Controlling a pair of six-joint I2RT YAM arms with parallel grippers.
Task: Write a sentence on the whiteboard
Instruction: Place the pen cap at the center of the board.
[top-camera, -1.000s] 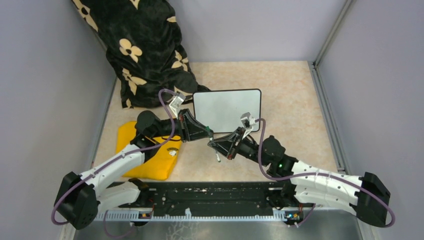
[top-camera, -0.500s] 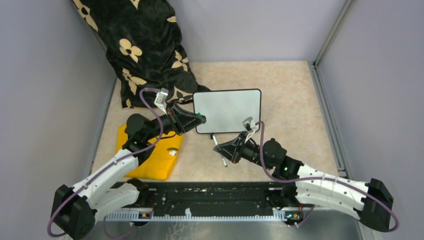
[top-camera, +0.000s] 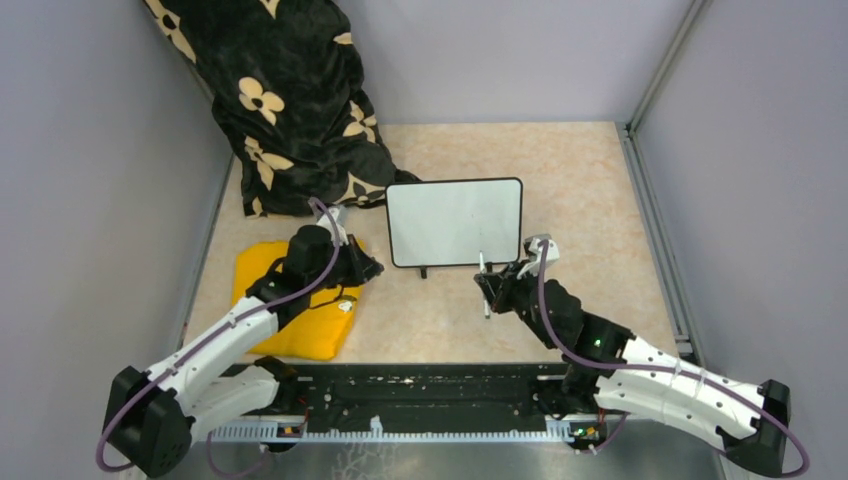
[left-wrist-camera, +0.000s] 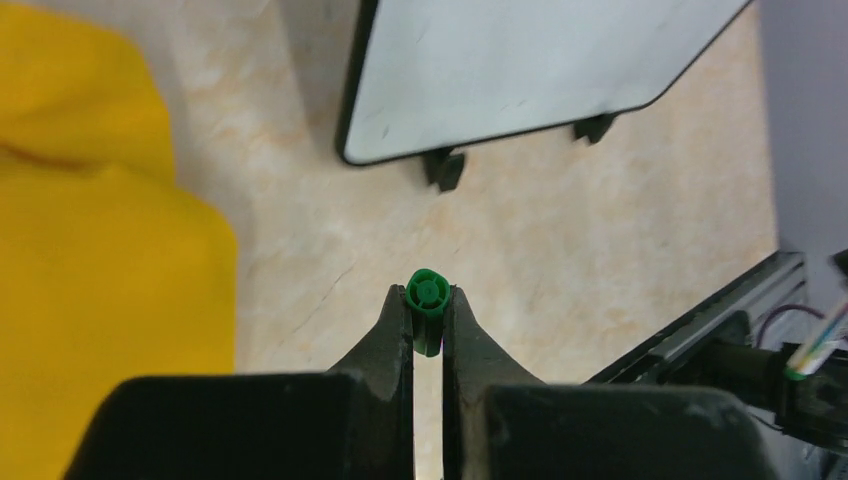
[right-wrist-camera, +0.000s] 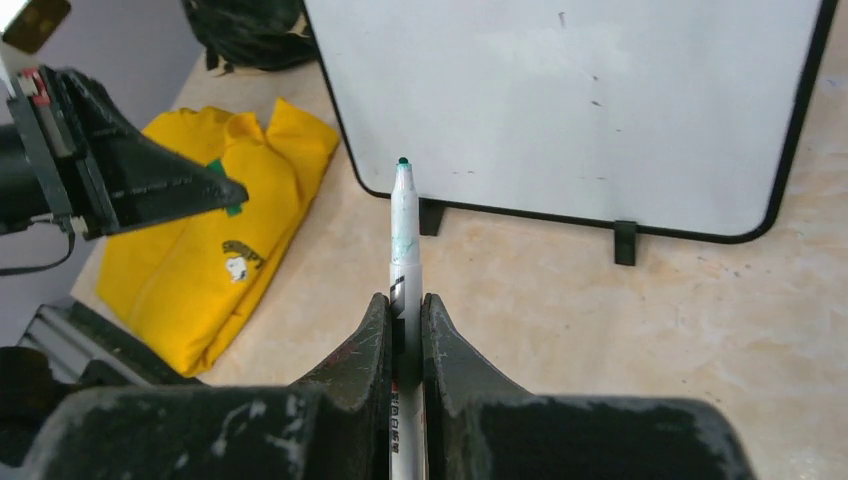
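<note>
The whiteboard (top-camera: 455, 222) stands on its two little black feet in the middle of the table, face toward the arms. Nothing is written on it yet beyond a few faint specks. The right gripper (right-wrist-camera: 405, 310) is clamped on the marker (right-wrist-camera: 403, 230), whose bare green tip points at the board's lower edge, right of the middle. The left gripper (left-wrist-camera: 427, 310) pinches the green cap (left-wrist-camera: 427, 292) and hangs over the edge of the yellow cloth (top-camera: 300, 335), left of the board.

To start the first word well, the right arm needs to lift the tip to the upper left of the white surface and touch down lightly. The board is only propped on its feet, so a hard push would probably slide or tip it. The left arm, busy with the cap, cannot easily steady the frame.

The top view shows the marker only as a thin sliver, so how far its tip stands off the table is hard to judge. The board's back and its prop are hidden, and the black flowered blanket (top-camera: 280, 100) is cut off at the top.
</note>
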